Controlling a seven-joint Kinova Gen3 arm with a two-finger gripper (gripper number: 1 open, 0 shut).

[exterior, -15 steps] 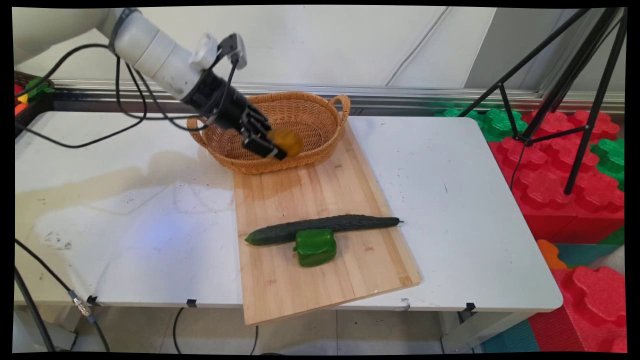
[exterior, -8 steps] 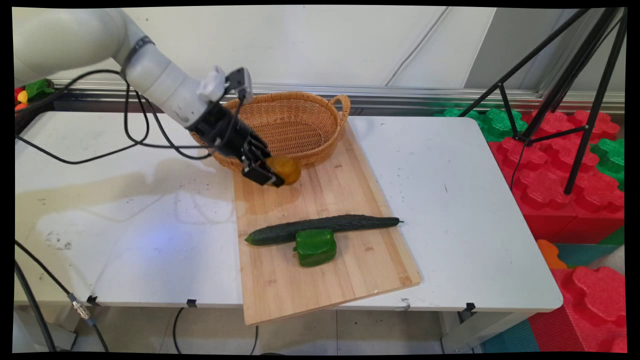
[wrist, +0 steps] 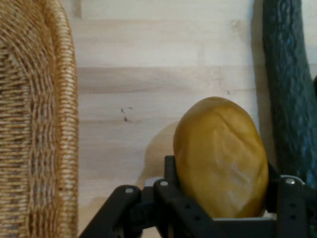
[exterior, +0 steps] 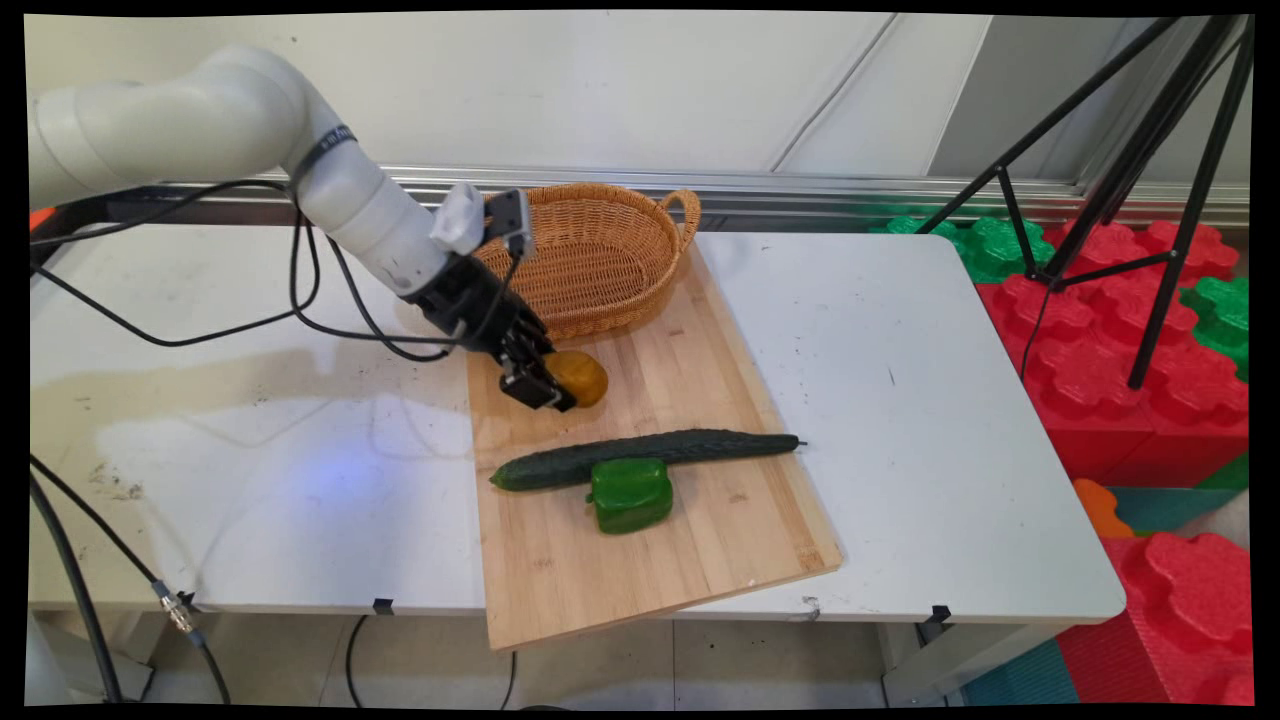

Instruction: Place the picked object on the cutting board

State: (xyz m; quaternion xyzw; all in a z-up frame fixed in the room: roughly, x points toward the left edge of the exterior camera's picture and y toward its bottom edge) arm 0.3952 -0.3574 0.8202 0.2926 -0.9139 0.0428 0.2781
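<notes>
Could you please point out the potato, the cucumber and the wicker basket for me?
potato (wrist: 218, 158): hand view, middle of its skin.
cucumber (exterior: 650, 452): main view, middle of its length.
wicker basket (exterior: 600, 190): main view, far rim.

The arm slants down rightward, its gripper (exterior: 556, 385) closed on a load.

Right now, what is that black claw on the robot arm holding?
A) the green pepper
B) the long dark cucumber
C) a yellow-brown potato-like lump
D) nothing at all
C: the gripper is shut on the yellow-brown potato, just above the wooden board, while the cucumber and green pepper lie untouched nearer the camera.
</notes>
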